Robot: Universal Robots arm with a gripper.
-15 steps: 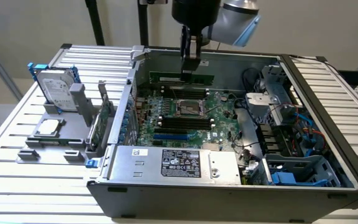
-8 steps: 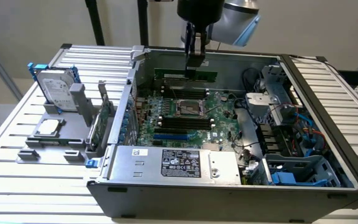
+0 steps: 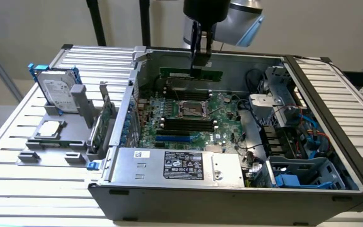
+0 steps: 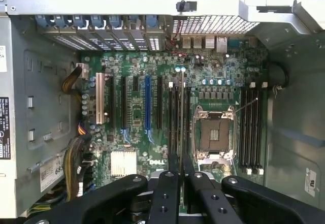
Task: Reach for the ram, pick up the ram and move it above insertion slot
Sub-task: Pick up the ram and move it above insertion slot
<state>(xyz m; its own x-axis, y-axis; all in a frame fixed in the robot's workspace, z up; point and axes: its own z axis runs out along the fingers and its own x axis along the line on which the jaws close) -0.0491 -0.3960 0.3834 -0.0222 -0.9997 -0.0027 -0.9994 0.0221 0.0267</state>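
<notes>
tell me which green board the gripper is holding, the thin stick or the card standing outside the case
The ram, the thin green stick held in the gripper above the open case's motherboard. The bracketed card stands in the grey holder beside the hard drive.

The white word "DELL" is printed on the motherboard (image 4: 167, 132), near its edge beside the silver finned heatsink (image 4: 123, 163). A white sticker (image 4: 52, 172) on the metal case wall next to the motherboard shows the digits "68" before the rest is cut off. The black label (image 3: 183, 165) on the power supply (image 3: 168, 166) carries small print and marks too fine to read
</notes>
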